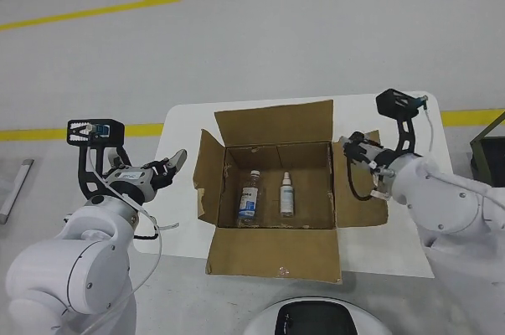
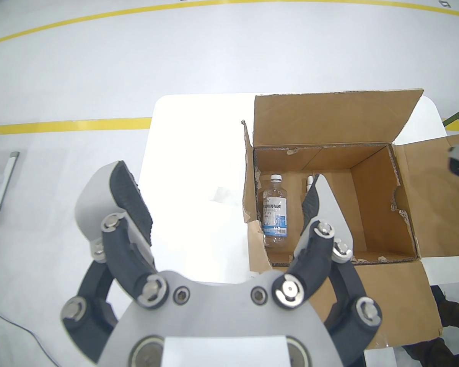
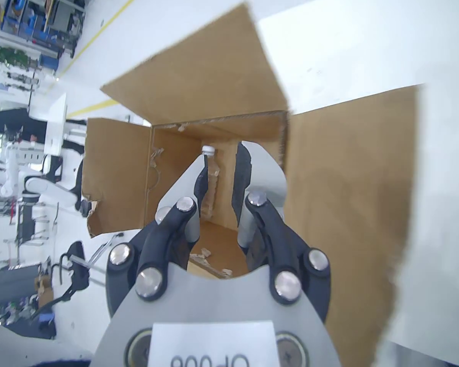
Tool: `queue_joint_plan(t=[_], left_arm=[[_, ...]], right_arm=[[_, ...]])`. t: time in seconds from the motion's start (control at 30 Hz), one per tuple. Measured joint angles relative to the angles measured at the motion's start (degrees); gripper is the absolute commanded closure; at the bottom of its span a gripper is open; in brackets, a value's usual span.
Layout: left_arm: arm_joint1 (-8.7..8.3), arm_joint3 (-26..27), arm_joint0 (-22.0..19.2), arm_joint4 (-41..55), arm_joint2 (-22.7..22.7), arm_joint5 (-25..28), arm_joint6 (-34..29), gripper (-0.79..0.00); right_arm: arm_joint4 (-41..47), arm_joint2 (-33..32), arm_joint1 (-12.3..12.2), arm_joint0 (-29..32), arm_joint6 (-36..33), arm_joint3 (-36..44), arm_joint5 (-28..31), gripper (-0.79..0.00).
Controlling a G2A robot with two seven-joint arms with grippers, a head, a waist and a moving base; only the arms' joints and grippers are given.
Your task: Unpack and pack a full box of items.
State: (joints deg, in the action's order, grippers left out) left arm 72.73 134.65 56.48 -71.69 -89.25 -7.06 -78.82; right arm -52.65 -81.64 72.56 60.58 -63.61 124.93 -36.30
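open brown cardboard box (image 1: 273, 247) on white table (image 1: 189, 126) holds a clear labelled plastic bottle (image 1: 249, 198) and small white spray bottle (image 1: 287, 195). left gripper (image 1: 172, 163), at its 9 o'clock, gapes wide; right gripper (image 1: 351, 149), 3 o'clock, slightly apart, empty.

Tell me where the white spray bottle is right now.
In the top view, the white spray bottle lies flat on the floor of the open cardboard box, just beside the clear bottle, on the side nearer the right gripper.

Matt cardboard box (image 1: 273, 251) (ragged edges), plastic bottle (image 1: 249, 198)
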Motion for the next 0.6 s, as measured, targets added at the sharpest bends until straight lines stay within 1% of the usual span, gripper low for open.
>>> queue_joint_plan(t=[0.1,0.13,0.17,0.2,0.27,0.3,0.4,0.43,0.47,0.5,0.53,0.6], left_arm=[[0.0,0.0,0.0,0.0,0.0,0.0,0.0,-0.785],[0.0,0.0,0.0,0.0,0.0,0.0,0.0,-0.785],[0.0,0.0,0.0,0.0,0.0,0.0,0.0,-0.785],[0.0,0.0,0.0,0.0,0.0,0.0,0.0,-0.785],[0.0,0.0,0.0,0.0,0.0,0.0,0.0,-0.785],[0.0,0.0,0.0,0.0,0.0,0.0,0.0,-0.785],[0.0,0.0,0.0,0.0,0.0,0.0,0.0,-0.785],[0.0,0.0,0.0,0.0,0.0,0.0,0.0,-0.785],[0.0,0.0,0.0,0.0,0.0,0.0,0.0,-0.785],[0.0,0.0,0.0,0.0,0.0,0.0,0.0,-0.785],[0.0,0.0,0.0,0.0,0.0,0.0,0.0,-0.785],[0.0,0.0,0.0,0.0,0.0,0.0,0.0,-0.785]], right_arm=[[-8.1,-8.0,-1.4,4.2,-6.0,6.2,3.8,-0.077],[-10.4,-10.2,-1.8,5.3,-8.0,7.9,5.1,-0.025],[-12.3,-12.3,-2.1,6.3,-10.0,9.2,6.5,0.0],[-14.7,-14.9,-2.5,7.2,-12.2,10.0,8.6,0.0],[-17.4,-17.9,-3.0,8.3,-15.4,9.9,12.3,0.0],[-18.9,-19.6,-3.3,9.2,-17.9,9.7,15.2,0.0],[-22.0,-22.7,-3.9,12.9,-23.8,9.7,21.5,0.0],[-22.5,-23.3,-4.0,14.6,-24.4,9.6,22.8,-0.003],[-22.6,-23.7,-4.1,16.5,-24.6,9.5,23.8,-0.018],[-22.3,-24.3,-4.2,19.1,-24.5,8.9,25.2,-0.08],[-22.1,-24.5,-4.4,21.0,-24.4,8.3,26.5,-0.123],[-21.3,-24.8,-4.7,24.9,-24.4,6.5,29.5,-0.259]])
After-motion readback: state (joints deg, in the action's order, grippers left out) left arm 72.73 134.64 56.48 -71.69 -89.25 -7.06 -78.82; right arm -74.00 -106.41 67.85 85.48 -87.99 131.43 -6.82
